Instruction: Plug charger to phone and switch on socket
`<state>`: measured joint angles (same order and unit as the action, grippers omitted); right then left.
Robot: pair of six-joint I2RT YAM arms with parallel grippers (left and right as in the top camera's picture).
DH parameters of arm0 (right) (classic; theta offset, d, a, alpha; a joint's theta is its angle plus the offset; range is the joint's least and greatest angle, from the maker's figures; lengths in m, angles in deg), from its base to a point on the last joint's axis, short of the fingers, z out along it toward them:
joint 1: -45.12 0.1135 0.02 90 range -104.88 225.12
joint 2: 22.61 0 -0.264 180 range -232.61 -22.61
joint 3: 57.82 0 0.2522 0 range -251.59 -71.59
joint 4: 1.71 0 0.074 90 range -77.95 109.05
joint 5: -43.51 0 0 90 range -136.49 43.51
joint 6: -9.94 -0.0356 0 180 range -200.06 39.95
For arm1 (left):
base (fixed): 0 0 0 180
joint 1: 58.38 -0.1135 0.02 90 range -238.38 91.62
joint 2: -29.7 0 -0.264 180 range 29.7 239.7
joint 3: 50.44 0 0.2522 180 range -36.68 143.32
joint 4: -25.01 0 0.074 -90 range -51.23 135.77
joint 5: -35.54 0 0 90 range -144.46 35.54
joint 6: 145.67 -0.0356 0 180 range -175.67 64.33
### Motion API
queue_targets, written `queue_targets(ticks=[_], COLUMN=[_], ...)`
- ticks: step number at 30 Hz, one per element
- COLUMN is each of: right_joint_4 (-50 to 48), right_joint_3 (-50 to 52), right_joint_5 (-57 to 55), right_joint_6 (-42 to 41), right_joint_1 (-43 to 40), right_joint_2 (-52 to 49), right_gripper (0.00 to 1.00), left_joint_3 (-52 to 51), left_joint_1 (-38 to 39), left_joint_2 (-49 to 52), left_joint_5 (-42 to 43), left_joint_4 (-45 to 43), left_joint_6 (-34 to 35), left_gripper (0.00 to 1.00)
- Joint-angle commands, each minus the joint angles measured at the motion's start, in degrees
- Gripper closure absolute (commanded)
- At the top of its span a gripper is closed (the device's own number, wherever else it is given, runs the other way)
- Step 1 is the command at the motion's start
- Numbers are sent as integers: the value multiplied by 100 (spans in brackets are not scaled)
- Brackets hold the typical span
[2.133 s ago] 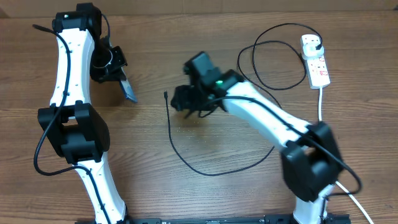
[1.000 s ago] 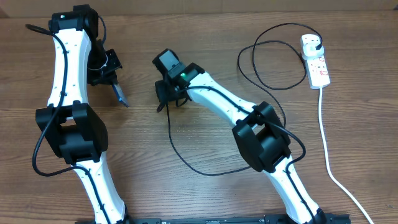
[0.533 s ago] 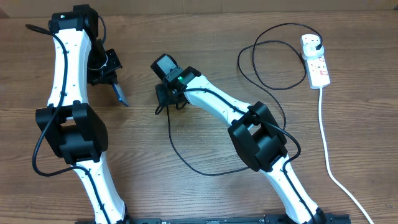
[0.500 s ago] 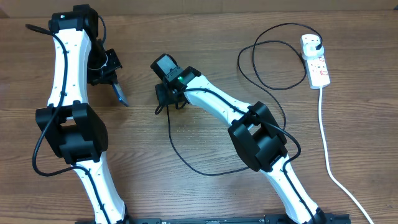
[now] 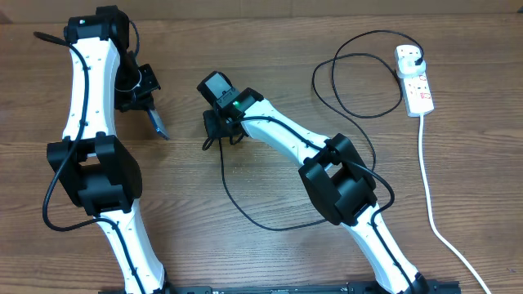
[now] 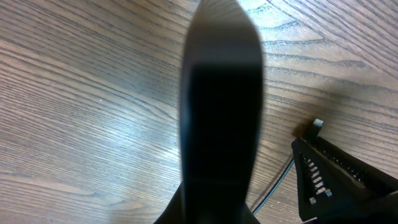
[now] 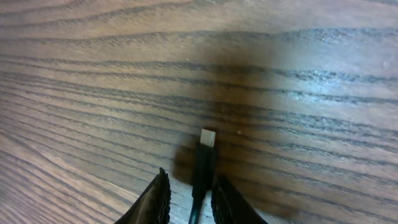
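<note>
Black fingers [image 7: 159, 200] of the right gripper [image 7: 193, 186] are still part open around the charger [image 7: 203, 163] just behind its small connector tip, which points away from the wrist camera toward 12 o'clock over the wooden table [image 7: 323, 74]. Seen from overhead, the thin black cable leaves this claw toward 6 o'clock, curves round the arm toward 3 o'clock, then loops up to its black plug, seated in the 12 o'clock end of the socket [image 5: 418, 88]. That white strip lies well apart from the claw, at about 2 o'clock, with its thick white cord [image 5: 426, 192] trailing toward 6 o'clock. At 9 o'clock from the right gripper, near but not touching, the left gripper [image 5: 149, 111] clamps the phone [image 5: 158, 123], held tilted and nearly edge-on to the overhead camera. From the left wrist the phone is only a dark blurred slab filling the middle of the view.
</note>
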<state>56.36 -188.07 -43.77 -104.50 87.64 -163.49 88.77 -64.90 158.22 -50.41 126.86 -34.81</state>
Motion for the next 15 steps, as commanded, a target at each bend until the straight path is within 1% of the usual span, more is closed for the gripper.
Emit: queue_targets(ticks=[1, 4, 8, 11, 15], right_joint_4=[63, 94, 66, 28, 7], right_joint_3=[-79, -79, -79, -81, -83], right_joint_5=[-4, -4, -7, -4, 92], right_joint_6=[-107, -105, -105, -105, -103], right_joint_1=[33, 33, 24, 11, 11], right_joint_2=[-227, -332, -372, -369, -369], right_gripper=[78, 78, 84, 86, 96], left_joint_3=[103, 103, 103, 103, 103], left_joint_1=[-22, -22, -22, -22, -22], left_joint_2=[-92, -92, -92, -92, -92], left_joint_5=[44, 44, 42, 44, 42], left_joint_4=[-7, -9, -11, -24, -33], left_joint_6=[35, 35, 35, 35, 35], left_gripper=[96, 96, 96, 96, 96])
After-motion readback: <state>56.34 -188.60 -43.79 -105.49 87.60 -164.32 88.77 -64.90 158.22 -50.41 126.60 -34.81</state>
